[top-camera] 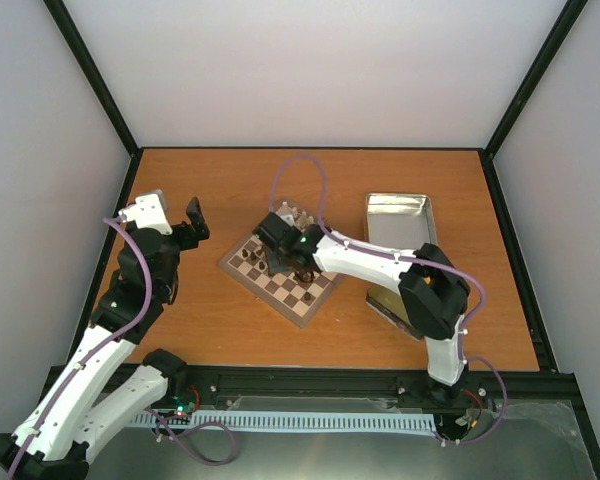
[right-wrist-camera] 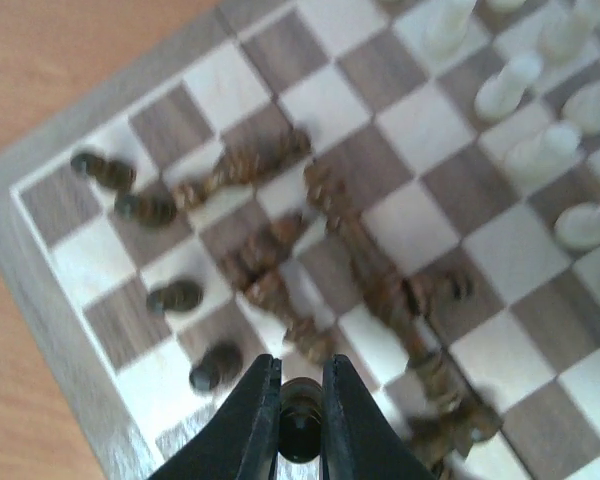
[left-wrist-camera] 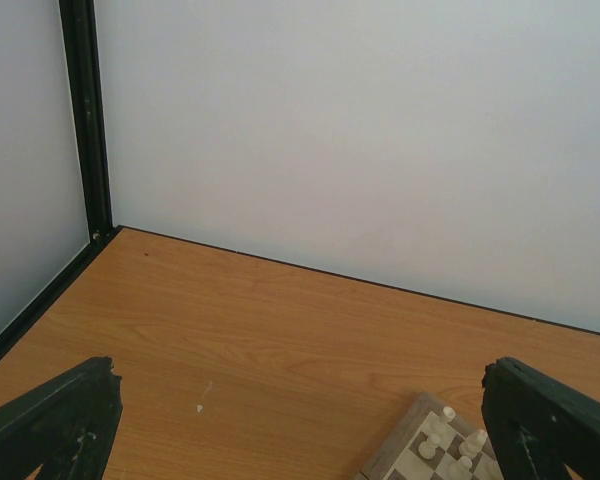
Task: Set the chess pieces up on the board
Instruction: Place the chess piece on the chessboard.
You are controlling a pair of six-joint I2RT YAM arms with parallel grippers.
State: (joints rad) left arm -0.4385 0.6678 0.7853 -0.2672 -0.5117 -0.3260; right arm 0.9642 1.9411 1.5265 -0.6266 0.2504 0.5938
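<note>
The board [top-camera: 236, 263] lies turned cornerwise near the middle of the wooden surface [top-camera: 210, 180], with a metal tray [top-camera: 400, 225] just to its right. The right arm reaches in from the right so that the right end effector [right-wrist-camera: 300, 415] hangs over the board; its jaws are drawn narrow and grip one dark piece [right-wrist-camera: 300, 432] between them, close above a light square near the board's rim. Just beyond it, in the right wrist view, the dark pieces [right-wrist-camera: 330, 250] lie mostly toppled in a loose heap across several squares in the board's middle, some touching each other. A few more stand singly on squares along the edge beside the heap. The cream pieces [right-wrist-camera: 525, 150] stand grouped at the far side of the board, apart from the heap. The left end effector [left-wrist-camera: 300, 372] is held left of the board and clear of it, jaws spread wide with nothing between them. Its camera looks across the bare surface to the far wall and catches only one corner of the board with a few cream pieces.
</note>
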